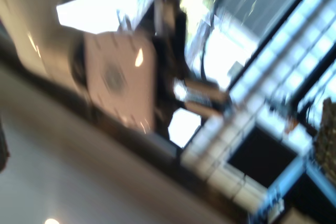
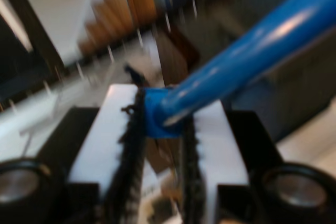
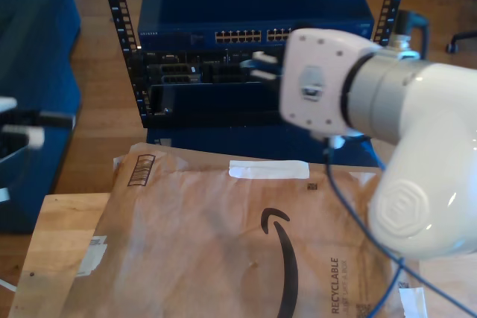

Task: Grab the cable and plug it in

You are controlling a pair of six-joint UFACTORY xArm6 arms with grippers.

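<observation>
The blue cable (image 2: 252, 45) runs away from the jaws of my second gripper (image 2: 164, 116), whose white fingers (image 2: 102, 145) with black toothed pads are shut on the cable's blue end. In the exterior view my second gripper (image 3: 259, 65) sits on the big white arm (image 3: 417, 147) at that view's right, fingertips close to the port rows of the blue switch (image 3: 246, 16) in the rack. The cable (image 3: 350, 206) hangs from under the wrist and trails down over the brown envelope. The first wrist view is blurred and looks at a white arm joint (image 1: 118, 77).
A large brown paper mailer (image 3: 223, 243) covers the wooden table (image 3: 56, 236) in front of the rack. Black rack rails (image 3: 123, 42) frame the switch and the dark units below it. Another gripper (image 3: 22, 121) pokes in at the exterior view's left edge, blurred.
</observation>
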